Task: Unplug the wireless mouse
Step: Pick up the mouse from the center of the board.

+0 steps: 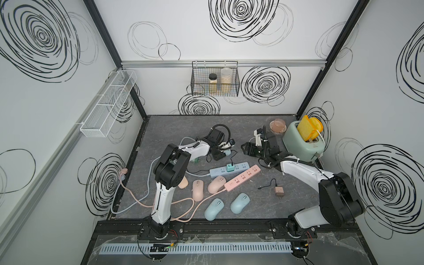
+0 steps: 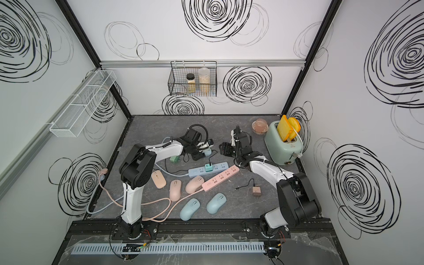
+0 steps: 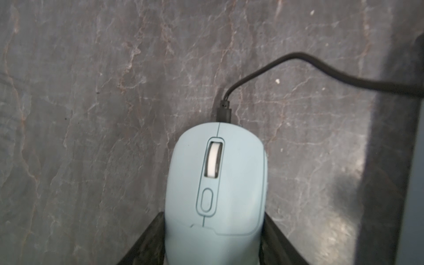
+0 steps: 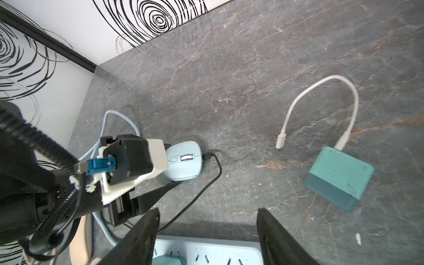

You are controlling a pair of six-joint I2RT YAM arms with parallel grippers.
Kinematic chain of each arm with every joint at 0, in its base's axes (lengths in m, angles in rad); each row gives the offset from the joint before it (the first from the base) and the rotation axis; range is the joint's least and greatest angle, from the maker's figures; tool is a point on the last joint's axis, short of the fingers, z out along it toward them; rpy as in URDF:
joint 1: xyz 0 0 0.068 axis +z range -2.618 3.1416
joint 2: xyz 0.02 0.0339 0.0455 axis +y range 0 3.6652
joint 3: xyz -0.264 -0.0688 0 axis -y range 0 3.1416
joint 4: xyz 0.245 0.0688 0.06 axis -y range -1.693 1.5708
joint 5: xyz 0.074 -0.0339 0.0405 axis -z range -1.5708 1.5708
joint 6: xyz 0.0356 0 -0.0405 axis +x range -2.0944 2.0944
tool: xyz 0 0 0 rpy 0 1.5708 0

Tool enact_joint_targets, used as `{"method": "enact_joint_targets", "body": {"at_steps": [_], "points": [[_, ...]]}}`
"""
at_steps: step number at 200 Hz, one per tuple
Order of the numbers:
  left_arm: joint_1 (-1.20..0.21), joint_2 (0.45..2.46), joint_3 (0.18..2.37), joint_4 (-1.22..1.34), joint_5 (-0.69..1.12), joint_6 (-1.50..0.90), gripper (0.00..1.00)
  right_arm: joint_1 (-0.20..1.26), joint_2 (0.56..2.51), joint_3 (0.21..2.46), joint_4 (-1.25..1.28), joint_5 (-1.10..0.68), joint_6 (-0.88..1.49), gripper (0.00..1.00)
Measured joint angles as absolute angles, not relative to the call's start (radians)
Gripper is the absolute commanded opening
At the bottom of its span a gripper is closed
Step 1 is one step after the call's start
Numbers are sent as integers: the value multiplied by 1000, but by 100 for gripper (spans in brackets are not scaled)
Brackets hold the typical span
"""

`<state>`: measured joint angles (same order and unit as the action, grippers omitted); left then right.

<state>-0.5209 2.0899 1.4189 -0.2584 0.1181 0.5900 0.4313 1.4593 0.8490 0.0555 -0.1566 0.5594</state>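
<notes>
The pale blue mouse [image 3: 215,183] has a white scroll wheel, an oval button behind it, and a black cable [image 3: 275,66] plugged into its nose. It lies on the grey marbled counter [image 1: 298,195], mid-back, just behind the blue power strip [image 1: 241,166]. The left claw [image 3: 213,216] is clenched on its flanks, touching both sides. The right claw [image 4: 208,213] hangs released near the strip. On the back wall a black wire basket [image 1: 197,90] holds a dark-lidded jar [image 1: 212,83] and a taller clear jar [image 1: 226,79]. A green toaster [image 1: 302,146] holds yellow slices [image 1: 307,128]. A white mesh rack [image 1: 107,107] hangs on a side wall.
</notes>
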Motion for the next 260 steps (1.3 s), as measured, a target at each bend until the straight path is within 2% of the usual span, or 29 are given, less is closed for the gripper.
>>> {"method": "enact_joint_targets", "body": {"at_steps": [59,89,128,181,214,260], "points": [[-461,1898,1268,-209,188,419,0,445,1451,850,131,-237,584,65],[-478,1782,1188,-131,200,359,0,490,1482,888,150,-252,591,71],[-535,1710,1090,-56,198,327,0,514,1579,969,157,-258,620,71],[-554,1679,1011,-1,201,297,0,509,1656,970,185,-291,697,48],[-553,1653,999,33,201,287,0,510,1671,966,226,-319,746,46],[-548,1643,974,71,213,264,0,516,1676,965,271,-334,794,26]]}}
